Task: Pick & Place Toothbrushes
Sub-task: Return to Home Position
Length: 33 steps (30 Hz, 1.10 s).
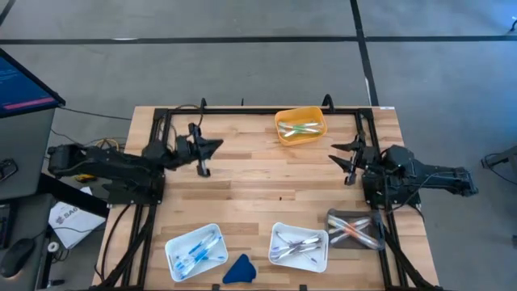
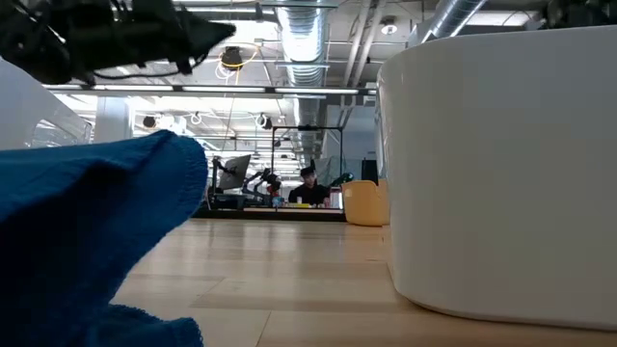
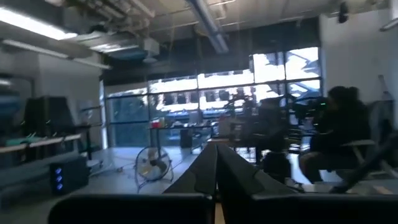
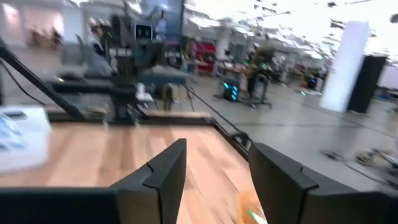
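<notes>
Toothbrushes lie in four containers: an orange tray (image 1: pixel 300 125) at the far middle, a white tray (image 1: pixel 194 250) with blue ones at the near left, a second white tray (image 1: pixel 299 246) near the middle, and a clear box (image 1: pixel 355 228) at the near right. My left gripper (image 1: pixel 219 145) hovers over the table's left half, shut and empty, its fingers (image 3: pixel 216 177) pressed together. My right gripper (image 1: pixel 334 153) hovers over the right half, pointing left. It is open, and bare wood shows between its fingers (image 4: pixel 168 168).
A blue cloth lump (image 1: pixel 240 269) lies at the near edge between the two white trays and fills the low view's left (image 2: pixel 96 231). A black frame (image 1: pixel 242 109) runs around the wooden tabletop. Bare wood lies between the two grippers.
</notes>
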{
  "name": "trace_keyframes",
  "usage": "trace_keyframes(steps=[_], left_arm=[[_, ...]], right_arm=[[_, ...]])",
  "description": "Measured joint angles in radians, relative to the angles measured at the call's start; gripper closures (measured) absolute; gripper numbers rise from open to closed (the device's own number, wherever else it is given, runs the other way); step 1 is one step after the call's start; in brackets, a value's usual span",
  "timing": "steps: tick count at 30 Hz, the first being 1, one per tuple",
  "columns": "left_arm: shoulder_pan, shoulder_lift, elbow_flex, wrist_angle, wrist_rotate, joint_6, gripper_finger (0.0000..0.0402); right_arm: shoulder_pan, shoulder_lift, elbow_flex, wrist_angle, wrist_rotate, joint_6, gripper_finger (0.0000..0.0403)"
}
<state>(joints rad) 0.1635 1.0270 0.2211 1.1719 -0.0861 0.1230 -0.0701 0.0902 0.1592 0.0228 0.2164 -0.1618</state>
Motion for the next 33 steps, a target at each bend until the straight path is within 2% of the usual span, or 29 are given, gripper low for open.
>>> trace_keyframes(steps=[6,9,12,16,20,25,33], left_arm=[[0.144,0.096,0.001,0.004,0.117,-0.107,0.0398],[0.165,0.140,-0.008,0.004,0.197,-0.145,0.0398],[0.165,0.155,-0.047,0.004,0.216,-0.186,0.0398],[0.125,0.154,-0.131,0.075,0.193,-0.255,0.0398],[0.052,0.155,-0.214,0.210,0.108,-0.282,0.0398],[-0.032,0.138,-0.216,0.209,0.094,-0.229,0.0398],[-0.091,0.084,-0.216,0.156,0.093,-0.233,0.0398]], right_arm=[[-0.102,0.000,0.000,-0.068,0.001,-0.001,0.0238],[-0.140,0.000,0.000,-0.093,-0.009,0.019,0.0236],[-0.152,0.000,0.000,-0.123,-0.034,0.023,0.0235],[-0.154,0.000,0.000,-0.122,-0.038,0.061,0.0236],[-0.150,0.000,0.000,-0.113,-0.039,0.095,0.0238],[-0.132,-0.001,0.000,-0.106,-0.039,0.100,0.0237],[-0.112,0.000,0.000,-0.119,-0.039,0.102,0.0235]])
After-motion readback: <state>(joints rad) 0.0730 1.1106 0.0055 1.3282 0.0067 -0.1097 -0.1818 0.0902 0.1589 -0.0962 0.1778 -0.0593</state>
